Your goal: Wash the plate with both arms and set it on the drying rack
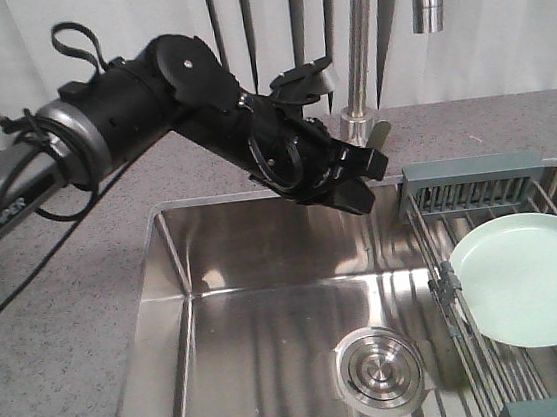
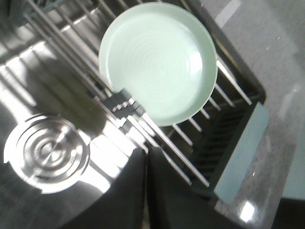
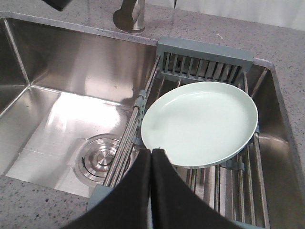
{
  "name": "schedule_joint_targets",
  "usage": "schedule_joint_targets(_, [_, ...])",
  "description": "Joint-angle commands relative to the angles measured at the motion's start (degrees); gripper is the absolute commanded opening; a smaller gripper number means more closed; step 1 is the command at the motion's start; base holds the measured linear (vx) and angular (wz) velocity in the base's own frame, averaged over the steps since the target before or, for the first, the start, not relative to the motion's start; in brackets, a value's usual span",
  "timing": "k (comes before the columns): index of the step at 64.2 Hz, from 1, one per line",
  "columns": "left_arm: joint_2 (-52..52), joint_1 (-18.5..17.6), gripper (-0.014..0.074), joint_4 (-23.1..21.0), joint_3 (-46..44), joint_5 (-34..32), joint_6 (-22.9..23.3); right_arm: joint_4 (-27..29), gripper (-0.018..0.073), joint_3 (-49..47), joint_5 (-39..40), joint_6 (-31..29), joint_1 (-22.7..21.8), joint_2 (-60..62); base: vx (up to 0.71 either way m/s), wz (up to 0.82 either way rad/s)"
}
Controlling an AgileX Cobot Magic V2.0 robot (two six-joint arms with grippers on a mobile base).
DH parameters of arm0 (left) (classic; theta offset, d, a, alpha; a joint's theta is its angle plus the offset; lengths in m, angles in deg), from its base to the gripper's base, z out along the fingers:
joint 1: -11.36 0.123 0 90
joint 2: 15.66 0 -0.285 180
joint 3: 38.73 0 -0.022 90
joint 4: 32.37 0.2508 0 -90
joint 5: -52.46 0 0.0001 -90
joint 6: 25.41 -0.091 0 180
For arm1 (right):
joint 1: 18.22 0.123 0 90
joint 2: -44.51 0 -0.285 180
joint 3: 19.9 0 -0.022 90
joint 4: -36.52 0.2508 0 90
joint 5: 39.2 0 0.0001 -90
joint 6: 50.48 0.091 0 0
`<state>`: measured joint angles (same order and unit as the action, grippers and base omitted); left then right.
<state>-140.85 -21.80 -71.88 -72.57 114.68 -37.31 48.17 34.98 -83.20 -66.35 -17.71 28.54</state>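
Observation:
The pale mint-green plate [image 1: 533, 280] lies face up on the steel rods of the drying rack [image 1: 472, 186], over the right side of the sink. My left gripper [image 1: 360, 194] hangs shut above the sink's back wall, up and left of the plate, holding nothing. In the left wrist view its shut tips [image 2: 147, 150] sit over the rack rods [image 2: 176, 157], below the plate [image 2: 159, 59]. My right gripper [image 3: 151, 151] is shut and empty, its tips short of the near rim of the plate [image 3: 200, 124]. They do not touch it.
The steel sink [image 1: 265, 270] has a round drain [image 1: 377, 368] in its floor. A tall faucet [image 1: 361, 48] stands behind it on the grey speckled counter [image 1: 60, 324]. The slotted caddy [image 3: 205, 57] closes the rack's far end.

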Motion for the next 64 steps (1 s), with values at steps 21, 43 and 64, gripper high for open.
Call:
schedule_joint_targets(21, [22.67,-0.12,-0.0005,19.73,4.44,9.38,10.79,0.47,-0.001,-1.5,4.01,-0.19,-0.27,-0.66,0.0,0.0])
schedule_joint_targets(43, [49.37,-0.12,-0.0005,28.96,30.52,2.67,10.79,0.26,-0.001,-1.5,4.01,-0.19,-0.27,-0.66,0.0,0.0])
schedule_joint_targets(64, [76.96,-0.12,-0.0005,30.6,55.19,-11.96,10.92,0.33,-0.001,-1.5,3.96,-0.19,-0.27,-0.66,0.0,0.0])
